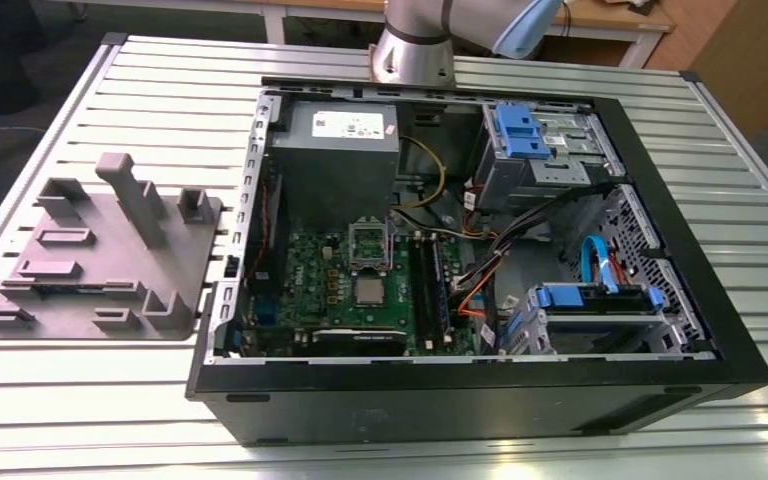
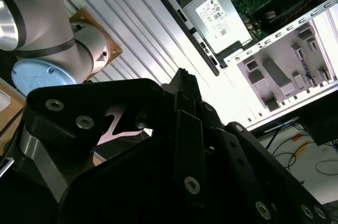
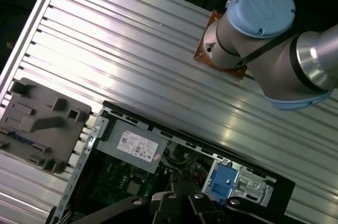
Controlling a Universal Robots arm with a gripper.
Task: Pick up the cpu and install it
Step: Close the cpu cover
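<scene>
Fingers (image 2: pixel 183 94) of the black gripper (image 2: pixel 182 74) were drawn together to a single tip in the second wrist view, closed rather than spread. The gripper hung high over the slatted aluminium table (image 1: pixel 77 400), well apart from everything on it. The cpu (image 1: pixel 368 291) lay flat in its socket near the middle of the green motherboard (image 1: pixel 307 300), inside the open computer case (image 1: pixel 491 395) that rested on its side on the table. Just beside the chip, on the side toward the grey power supply (image 1: pixel 337 135), the rectangular metal socket frame (image 1: pixel 368 240) stood swung upright, so the chip's silvery top was uncovered. One blue drive caddy (image 1: pixel 524 130) sat in the case corner at the far end from the power supply. A second blue caddy (image 1: pixel 595 298) sat toward the same end, with orange and black cables (image 1: pixel 478 270) strung between them and the board. The grey moulded fixture plate (image 1: pixel 91 255) lay on the table just beside the case, toward the table edge at the exterior view's left. The arm's base (image 1: pixel 418 40) rose from the table edge nearest the power-supply end of the case, and its blue-capped joint (image 3: pixel 262 7) showed in the first wrist view above the slats.
</scene>
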